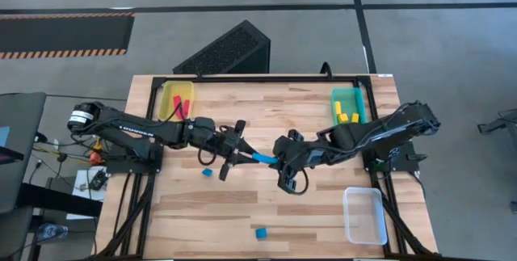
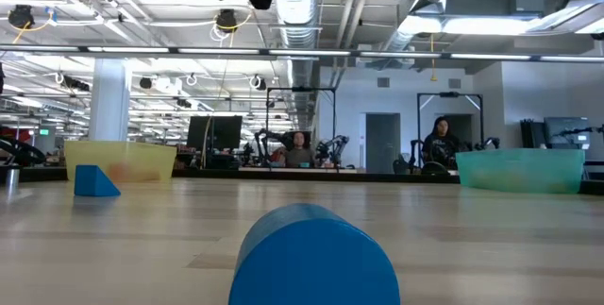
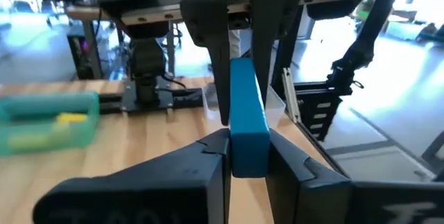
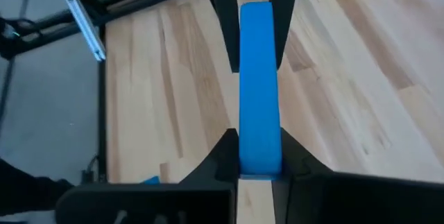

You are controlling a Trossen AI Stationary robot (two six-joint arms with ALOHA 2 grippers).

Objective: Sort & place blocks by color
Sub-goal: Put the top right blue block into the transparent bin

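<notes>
A blue bar [image 1: 261, 157] hangs in the air over the middle of the table, stretched between my two grippers. My left gripper [image 1: 242, 153] comes from the table's left and is shut on one end. My right gripper [image 1: 279, 162] comes from the right and is shut on the other end. The left wrist view shows the blue bar [image 3: 248, 113] running from my own fingers to the right gripper's fingers. Two more blue blocks lie on the table, a small one [image 1: 208, 172] near the left gripper and one [image 1: 260, 233] by the near edge. My left gripper pinches the bar's left end [image 3: 250, 158] between its two fingers, coming roughly level from the table's left. The bar sticks straight out ahead of the fingers, clear of the table. My right gripper pinches the bar's right end [image 4: 260, 156] between its two fingers, coming from the table's right. The bar points straight ahead from the fingers toward the left gripper and is lifted clear of the wood.
A yellow tray [image 1: 166, 107] with red blocks sits at the far left corner. A teal tray [image 1: 355, 95] with yellow blocks sits at the far right. A clear tray [image 1: 363, 215] lies at the near right. In the low view a rounded blue block [image 2: 314, 258] looms in the foreground.
</notes>
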